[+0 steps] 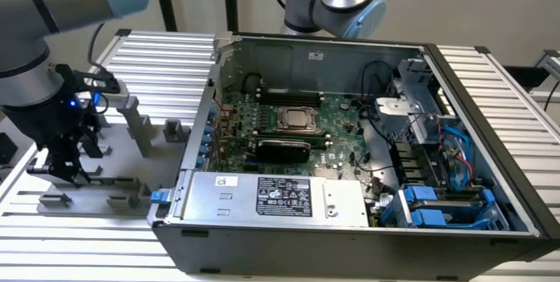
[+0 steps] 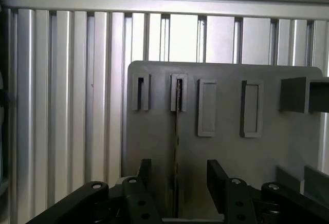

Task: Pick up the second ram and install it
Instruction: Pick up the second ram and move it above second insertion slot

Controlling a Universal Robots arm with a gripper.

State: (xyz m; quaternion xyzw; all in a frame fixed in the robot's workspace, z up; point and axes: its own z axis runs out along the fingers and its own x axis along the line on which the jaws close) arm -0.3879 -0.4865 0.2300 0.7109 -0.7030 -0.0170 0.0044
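Observation:
The second ram (image 2: 177, 131) stands on its edge in a slot of the grey fixture plate (image 2: 288, 147), and I see it as a thin dark strip. My gripper (image 2: 180, 178) is open just above it, with one black finger (image 2: 144, 171) on each side of the strip and a gap between each finger and the ram. In the exterior view the gripper (image 1: 63, 167) hangs low over the fixture plate (image 1: 149, 170), at the exterior view's left of the open computer case (image 1: 350, 229).
The motherboard (image 1: 332, 115) lies inside the case, with the CPU socket (image 1: 296, 119) between long black slots (image 1: 280, 93). Grey fixture blocks (image 1: 138, 121) stand up beside the gripper. A second arm (image 1: 337, 0) stands behind the case. Ribbed aluminium table (image 1: 157, 52) surrounds everything.

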